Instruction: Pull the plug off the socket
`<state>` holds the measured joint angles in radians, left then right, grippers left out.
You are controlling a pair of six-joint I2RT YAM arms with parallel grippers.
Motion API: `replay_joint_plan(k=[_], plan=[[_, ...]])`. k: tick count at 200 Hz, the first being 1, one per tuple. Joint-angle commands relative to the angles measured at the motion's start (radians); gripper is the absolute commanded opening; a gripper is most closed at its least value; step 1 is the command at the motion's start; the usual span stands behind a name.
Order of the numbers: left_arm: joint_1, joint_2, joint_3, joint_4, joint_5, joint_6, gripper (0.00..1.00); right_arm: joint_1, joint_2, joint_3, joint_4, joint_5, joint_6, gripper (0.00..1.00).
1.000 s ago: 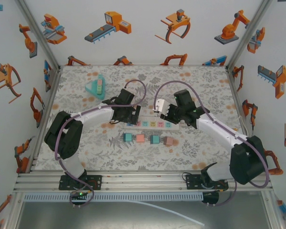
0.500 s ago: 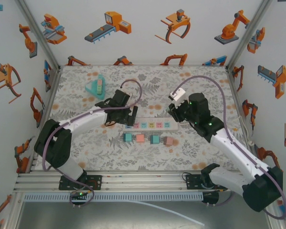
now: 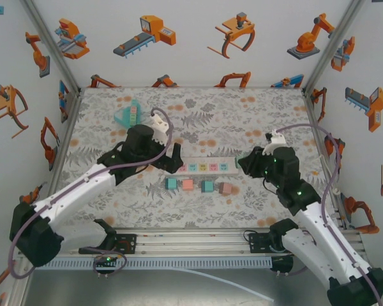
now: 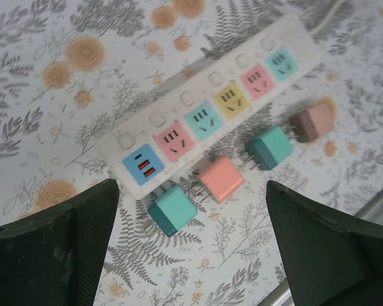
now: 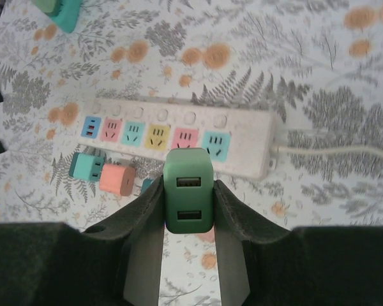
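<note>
Overhead: desk (image 3: 274, 115) under a cloth of grey ferns and orange blossoms, walled on three sides by white panels (image 3: 198, 38) printed with orange robot arms, edged along the near side by aluminium rails (image 3: 179, 239).

Near the far left corner, a teal triangular tray (image 3: 129, 115). Holds a few small pastel blocks (image 3: 133, 115), too small to tell apart.

At desk centre, a white power strip (image 3: 207, 166), lying parallel to the near edge. Carries a blue USB panel at its left end, then five coloured sockets: pink, teal, yellow, pink, teal. Trails a white cable (image 5: 332, 152) from its right end toward the right edge.

Just on the near side of the strip, apart from it, four loose plugs in a row: teal plug (image 3: 172, 183), salmon plug (image 3: 187, 185), second teal plug (image 3: 207, 185), dusty-pink plug (image 3: 226, 188).

Left gripper (image 3: 171, 160): hovers at the strip's left end, released, spread wide, touching nothing.

Right gripper (image 5: 189, 185): clenched on the green plug (image 5: 189, 197), a charger block with two USB ports facing the wrist camera. Holds it off the sockets, near the strip's right end.
</note>
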<state>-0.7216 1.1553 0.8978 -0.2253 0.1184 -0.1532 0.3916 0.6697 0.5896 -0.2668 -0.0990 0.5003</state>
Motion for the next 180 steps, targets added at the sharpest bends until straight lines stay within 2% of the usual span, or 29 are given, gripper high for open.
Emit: replay_joint_plan(k=[1,43,60,74,138,180], plan=[[-0.009,-0.094,-0.059,0.063,0.183,0.099,0.90,-0.028,-0.049,-0.054,-0.049,0.017,0.185,0.20],[-0.021,-0.212,-0.126,0.084,0.419,0.201,0.94,-0.048,-0.107,-0.184,-0.056,0.046,0.300,0.20],[-0.030,-0.219,-0.115,0.061,0.474,0.219,1.00,-0.049,-0.111,-0.228,-0.035,0.058,0.324,0.20],[-0.038,-0.220,-0.111,0.056,0.507,0.231,0.97,-0.050,-0.103,-0.265,-0.009,0.062,0.343,0.20],[-0.059,-0.182,-0.091,0.053,0.508,0.249,0.97,-0.049,-0.039,-0.377,0.146,0.040,0.367,0.21],[-0.070,-0.150,-0.074,0.044,0.495,0.258,0.97,-0.049,-0.035,-0.419,0.158,0.055,0.392,0.30]])
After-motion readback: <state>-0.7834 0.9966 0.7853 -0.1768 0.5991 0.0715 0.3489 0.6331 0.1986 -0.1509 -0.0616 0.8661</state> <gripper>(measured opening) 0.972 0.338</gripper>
